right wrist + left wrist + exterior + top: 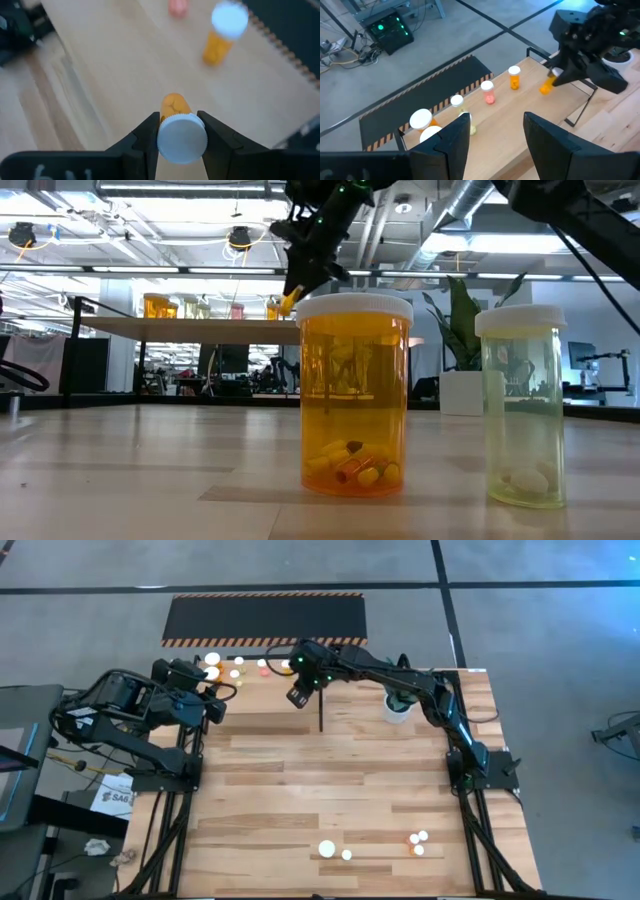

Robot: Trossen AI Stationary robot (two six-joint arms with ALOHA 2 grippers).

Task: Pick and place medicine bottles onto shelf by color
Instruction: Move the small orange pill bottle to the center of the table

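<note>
My right arm reaches far across, its right gripper [181, 131] up off the surface with both fingers pinched on an orange bottle [176, 107]. My left arm sits folded at the far left edge, left gripper [492, 135] hovering with fingers parted, holding nothing.

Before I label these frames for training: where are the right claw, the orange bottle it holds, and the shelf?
right claw [181, 131], right wrist view, midway between its fingertips.
orange bottle [174, 106], right wrist view, on its orange body.
shelf [520, 112], left wrist view, bare plank top.
</note>
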